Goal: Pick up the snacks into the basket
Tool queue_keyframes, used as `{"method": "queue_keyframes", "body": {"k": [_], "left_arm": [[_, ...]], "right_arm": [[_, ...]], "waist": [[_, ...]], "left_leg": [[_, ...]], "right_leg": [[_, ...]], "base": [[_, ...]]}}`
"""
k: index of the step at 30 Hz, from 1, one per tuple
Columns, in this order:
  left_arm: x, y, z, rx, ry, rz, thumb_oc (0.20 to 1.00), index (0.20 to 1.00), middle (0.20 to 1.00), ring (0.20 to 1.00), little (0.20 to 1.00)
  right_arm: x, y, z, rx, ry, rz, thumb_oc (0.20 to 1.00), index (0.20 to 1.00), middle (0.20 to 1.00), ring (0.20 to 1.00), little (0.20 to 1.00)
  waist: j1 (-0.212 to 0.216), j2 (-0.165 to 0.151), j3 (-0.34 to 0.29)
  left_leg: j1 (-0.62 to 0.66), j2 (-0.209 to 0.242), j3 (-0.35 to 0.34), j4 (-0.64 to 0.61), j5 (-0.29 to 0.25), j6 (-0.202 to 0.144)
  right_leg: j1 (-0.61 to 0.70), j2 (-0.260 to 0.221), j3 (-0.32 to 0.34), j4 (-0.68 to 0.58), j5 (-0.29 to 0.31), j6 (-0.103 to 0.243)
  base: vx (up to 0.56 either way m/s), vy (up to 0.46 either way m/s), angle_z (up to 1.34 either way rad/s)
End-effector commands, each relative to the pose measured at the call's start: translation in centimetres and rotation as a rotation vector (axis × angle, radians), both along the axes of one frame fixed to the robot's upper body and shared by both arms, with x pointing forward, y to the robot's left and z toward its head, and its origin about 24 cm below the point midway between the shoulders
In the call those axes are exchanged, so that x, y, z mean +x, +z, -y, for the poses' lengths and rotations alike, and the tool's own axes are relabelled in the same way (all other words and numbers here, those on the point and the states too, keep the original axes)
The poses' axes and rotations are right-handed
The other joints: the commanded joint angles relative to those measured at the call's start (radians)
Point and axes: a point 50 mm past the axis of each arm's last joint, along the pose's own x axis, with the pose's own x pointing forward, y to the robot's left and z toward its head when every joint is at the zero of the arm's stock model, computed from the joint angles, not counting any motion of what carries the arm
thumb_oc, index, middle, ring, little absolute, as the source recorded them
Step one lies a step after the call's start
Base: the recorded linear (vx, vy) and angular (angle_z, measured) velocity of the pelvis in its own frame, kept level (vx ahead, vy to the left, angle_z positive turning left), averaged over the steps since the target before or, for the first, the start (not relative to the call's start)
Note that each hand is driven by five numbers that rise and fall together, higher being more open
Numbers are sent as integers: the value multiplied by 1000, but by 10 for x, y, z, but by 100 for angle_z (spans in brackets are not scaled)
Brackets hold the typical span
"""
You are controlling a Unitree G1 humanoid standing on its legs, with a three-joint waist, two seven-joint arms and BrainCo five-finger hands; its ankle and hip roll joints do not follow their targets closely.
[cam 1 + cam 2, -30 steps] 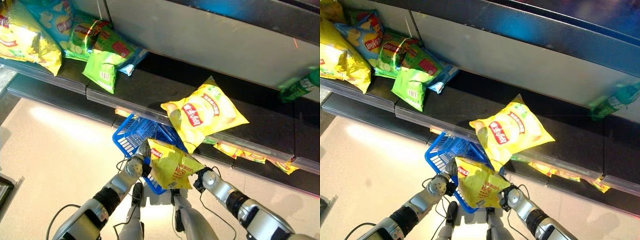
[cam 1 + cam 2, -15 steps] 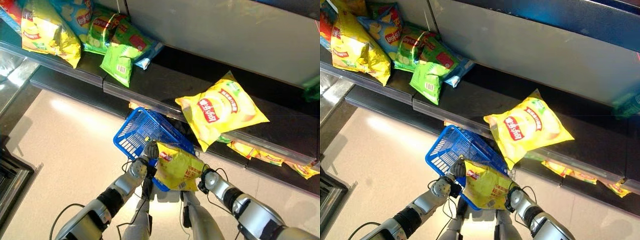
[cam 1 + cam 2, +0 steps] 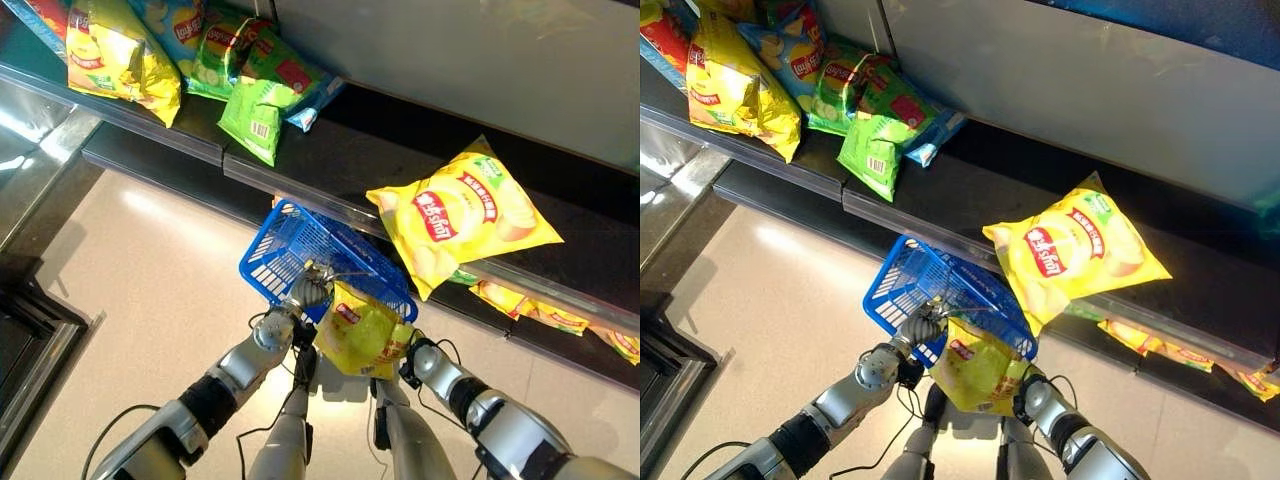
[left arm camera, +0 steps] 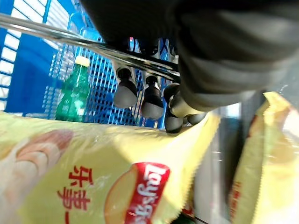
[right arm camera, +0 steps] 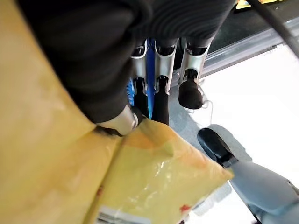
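Your left hand [image 3: 305, 293], low in the middle of the left eye view, has its fingers [image 4: 125, 92] curled round the metal handle [image 4: 70, 38] of the blue plastic mesh basket [image 3: 285, 250], which hangs just below the dark shelf edge [image 3: 300, 195]. Your right hand [image 3: 412, 358] pinches the lower corner of a yellow crinkled chip bag [image 3: 365, 335], thumb [image 5: 122, 121] pressed to the foil. The bag sits at the basket's near rim, partly over the opening; whether it is resting inside or hanging above, you cannot tell from here. A green plastic bottle [image 4: 72, 91] already stands in the basket.

Watch these risks:
- If you let go now, the bag may tip over the near rim and fall to the pale floor [image 3: 150, 270], since much of it looks to be outside the basket.
- The bag is light and slippery; a corner pinch could slip before it clears the rim.
- The basket hangs tilted from one hand, so pushing the bag in could swing it against the shelf edge.
- A second yellow chip bag [image 3: 460, 215] overhangs the shelf right of centre, near the basket; brushing it could knock it down.
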Motion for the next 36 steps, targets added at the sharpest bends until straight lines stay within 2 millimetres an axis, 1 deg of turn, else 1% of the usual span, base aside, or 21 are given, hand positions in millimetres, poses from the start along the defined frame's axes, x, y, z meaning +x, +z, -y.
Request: {"method": "queue_keyframes", "body": {"k": [1, 3, 5, 8, 12, 15, 16, 18, 19, 22, 23, 24, 25, 27, 28, 29, 30, 31, 32, 34, 36], "left_arm": [[-36, 111, 42, -434, -299, 415, 200, 200, 200, 200, 200], [-38, 112, 41, -458, -304, 408, 200, 200, 200, 200, 200], [-45, 120, 35, -513, -320, 417, 200, 200, 200, 200, 200], [-52, 128, 35, -554, -354, 431, 200, 200, 200, 200, 200], [-56, 132, 38, -570, -388, 436, 200, 200, 200, 200, 200], [-60, 134, 40, -582, -412, 433, 200, 200, 200, 200, 200], [-62, 134, 41, -583, -427, 429, 200, 200, 200, 200, 200], [-63, 134, 41, -577, -431, 427, 200, 200, 200, 200, 200], [-63, 131, 42, -565, -443, 413, 200, 200, 200, 200, 200], [-63, 128, 44, -550, -454, 400, 200, 200, 200, 200, 200], [-64, 123, 48, -534, -479, 372, 200, 200, 200, 200, 200], [-64, 124, 48, -534, -479, 373, 200, 200, 200, 200, 200], [-64, 117, 52, -515, -497, 342, 200, 200, 200, 200, 200], [-63, 111, 59, -485, -520, 313, 200, 200, 200, 200, 200], [-62, 111, 59, -485, -520, 313, 200, 200, 200, 200, 200], [-61, 106, 65, -456, -539, 295, 200, 200, 200, 200, 200], [-60, 102, 68, -431, -544, 282, 200, 200, 200, 200, 200], [-60, 102, 68, -431, -544, 282, 200, 200, 200, 200, 200], [-58, 97, 71, -393, -557, 268, 200, 200, 200, 200, 200], [-54, 91, 73, -346, -550, 263, 200, 200, 200, 200, 200], [-54, 91, 73, -346, -550, 263, 200, 200, 200, 200, 200]], "right_arm": [[-6, -8, 16, -39, -43, -37, 200, 200, 200, 200, 200], [-6, -7, 17, -34, -51, -33, 200, 200, 200, 200, 200], [-3, -2, 25, -43, -75, -23, 200, 200, 200, 200, 200], [1, 2, 33, -62, -96, -16, 200, 200, 200, 200, 200], [4, 7, 40, -59, -129, -6, 200, 200, 200, 200, 200], [7, 12, 45, -24, -180, 7, 200, 200, 200, 200, 200], [10, 16, 48, 27, -224, 18, 200, 200, 200, 200, 200], [12, 18, 48, 49, -237, 25, 200, 200, 200, 200, 200], [17, 25, 47, 125, -274, 54, 200, 200, 200, 200, 200], [21, 32, 45, 166, -284, 76, 200, 200, 200, 200, 200], [28, 42, 38, 206, -276, 98, 200, 200, 200, 200, 200], [28, 42, 38, 207, -276, 99, 200, 200, 200, 200, 200], [36, 53, 30, 227, -254, 128, 200, 200, 200, 200, 200], [41, 61, 18, 269, -227, 151, 200, 200, 200, 200, 200], [41, 62, 18, 269, -228, 151, 200, 200, 200, 200, 200], [45, 67, 3, 301, -188, 165, 200, 200, 200, 200, 200], [47, 72, -7, 323, -163, 177, 200, 200, 200, 200, 200], [47, 72, -7, 323, -163, 177, 200, 200, 200, 200, 200], [51, 84, -25, 370, -100, 209, 200, 200, 200, 200, 200], [51, 92, -41, 406, -46, 230, 200, 200, 200, 200, 200], [51, 92, -41, 406, -46, 230, 200, 200, 200, 200, 200]], "waist": [[32, 31, -61], [33, 31, -61], [39, 34, -60], [44, 39, -62], [44, 44, -61], [45, 50, -59], [46, 55, -58], [47, 56, -58], [46, 59, -57], [47, 62, -55], [48, 65, -54], [49, 65, -53], [49, 67, -54], [49, 66, -52], [49, 66, -51], [48, 64, -50], [47, 62, -48], [47, 61, -48], [41, 53, -46], [37, 44, -44], [37, 44, -44]], "left_leg": [[-48, -9, 16, 73, -74, -21], [-50, -10, 15, 76, -75, -22], [-57, -13, 15, 81, -74, -25], [-60, -12, 16, 81, -73, -27], [-62, -13, 16, 83, -72, -30], [-62, -12, 17, 81, -70, -32], [-64, -11, 20, 81, -69, -32], [-65, -10, 21, 82, -69, -33], [-66, -10, 24, 82, -69, -33], [-66, -11, 27, 83, -69, -33], [-66, -11, 29, 82, -68, -34], [-66, -11, 29, 82, -68, -34], [-68, -10, 30, 83, -67, -33], [-67, -10, 33, 82, -67, -32], [-68, -10, 33, 83, -67, -32], [-66, -9, 34, 83, -68, -32], [-67, -9, 35, 83, -68, -32], [-66, -9, 35, 83, -68, -32], [-68, -6, 38, 83, -68, -32], [-70, -3, 42, 84, -69, -32], [-70, -3, 42, 84, -69, -32]], "right_leg": [[-37, -78, 38, 77, -96, 144], [-38, -79, 36, 78, -96, 144], [-36, -81, 31, 79, -97, 143], [-38, -86, 24, 81, -98, 142], [-40, -91, 17, 90, -101, 142], [-39, -95, 13, 92, -103, 142], [-40, -98, 8, 95, -104, 142], [-42, -99, 7, 98, -104, 142], [-43, -100, 5, 101, -106, 142], [-44, -101, 3, 103, -107, 141], [-44, -102, 1, 103, -107, 141], [-44, -102, 1, 103, -107, 141], [-47, -102, 2, 105, -108, 141], [-48, -103, 2, 108, -108, 141], [-49, -103, 2, 108, -108, 141], [-51, -103, 4, 110, -109, 141], [-51, -103, 5, 112, -109, 141], [-51, -103, 6, 112, -109, 141], [-54, -101, 8, 113, -109, 140], [-56, -99, 9, 113, -110, 140], [-56, -99, 9, 113, -110, 140]], "base": [[0, 0, 0], [-5, -15, 10], [-12, -28, 8], [0, -7, 3], [-3, -12, 8], [0, -14, 15], [-1, -15, 13], [0, -10, 11], [2, -1, 10], [3, -1, 4], [0, 0, 0], [0, 0, 0], [0, 0, 0], [0, 0, 0], [0, 0, 0], [0, 0, 0], [0, 0, 0], [0, 0, 0], [0, 0, 0], [0, 0, 0], [0, 0, 0]]}}
